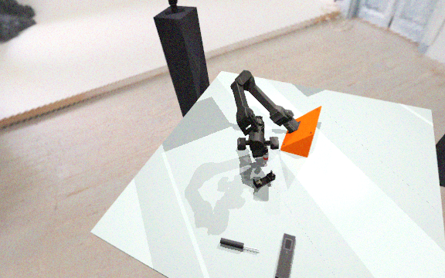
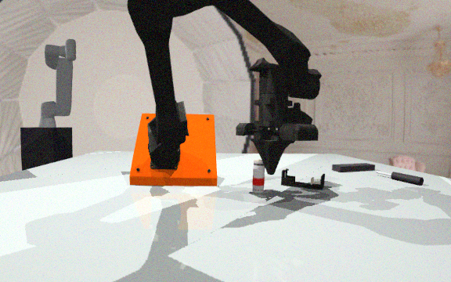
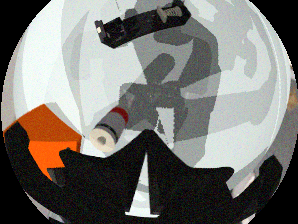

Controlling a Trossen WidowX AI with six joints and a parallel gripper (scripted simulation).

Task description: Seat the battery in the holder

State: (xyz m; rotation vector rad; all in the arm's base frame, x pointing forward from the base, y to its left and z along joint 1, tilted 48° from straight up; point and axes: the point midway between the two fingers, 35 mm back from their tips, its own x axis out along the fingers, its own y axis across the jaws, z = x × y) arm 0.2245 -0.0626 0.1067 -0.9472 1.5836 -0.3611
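Claw (image 2: 271, 171) status first: I read the fingers as fully closed with nothing between them, tips pointing down just beside the battery (image 2: 258, 176), which stands upright on the counter (image 2: 92, 219) and is not gripped. In the wrist view the battery's top sits left of the closed fingertips, so the claw is offset, not centred over it.

Working from left to right across the exterior view:

1. Orange base plate (image 2: 194, 157). Leave it alone; it only carries the arm.
2. Battery. It stands just right of the plate, red band near its lower half. I judge that a grasp needs the claw opened before any descent; going down closed risks tipping it. Centre the fingers on either side of the cylinder, then close gently.
3. Holder (image 2: 303, 181). It lies near the battery on the right, with what looks like the spring at its right end. I would turn the battery horizontal, put the flat end to the spring, lower the terminal end under the lip without forcing, release and withdraw.
4. Black bar (image 2: 353, 167) and the pin tool (image 2: 403, 177) lie side by side; avoid both.
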